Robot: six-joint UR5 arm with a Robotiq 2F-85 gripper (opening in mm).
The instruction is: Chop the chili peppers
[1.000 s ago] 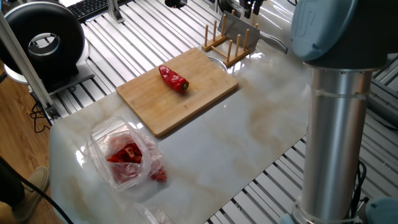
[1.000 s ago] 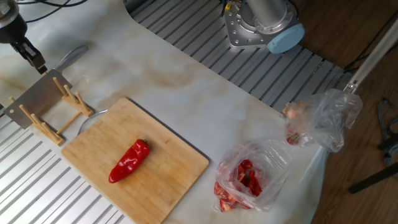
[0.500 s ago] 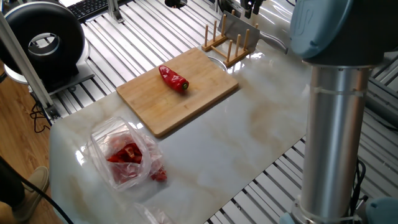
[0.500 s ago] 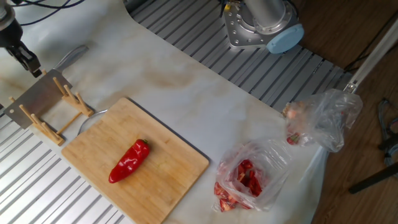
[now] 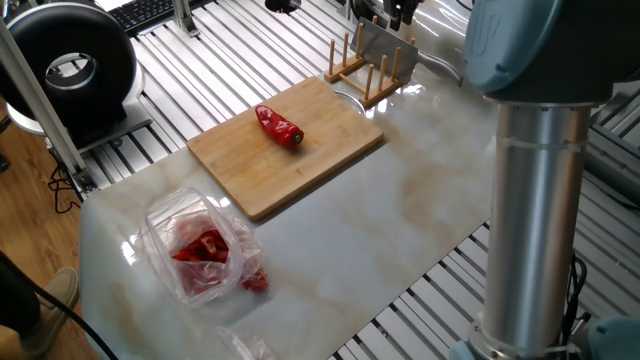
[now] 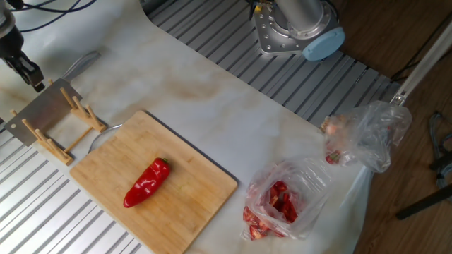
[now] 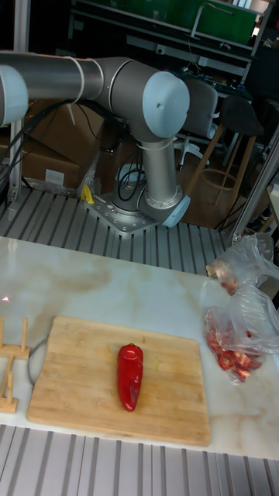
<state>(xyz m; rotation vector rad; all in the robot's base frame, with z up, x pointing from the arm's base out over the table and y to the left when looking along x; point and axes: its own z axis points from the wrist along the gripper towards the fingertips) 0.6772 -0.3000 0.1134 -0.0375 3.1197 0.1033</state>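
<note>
The knife (image 6: 39,113) is to be fetched first; its blade is seen standing in the wooden rack (image 6: 67,127), just below the gripper (image 6: 32,76). A straight descent onto the blade is advised, so that the rack is not dragged. The fingers are spread partway. The chili pepper (image 6: 147,182) is left whole on the cutting board (image 6: 198,187), well apart from the fingers. Compared with a second ago, the gripper is found shifted slightly away from the pepper; all else is unchanged.
</note>
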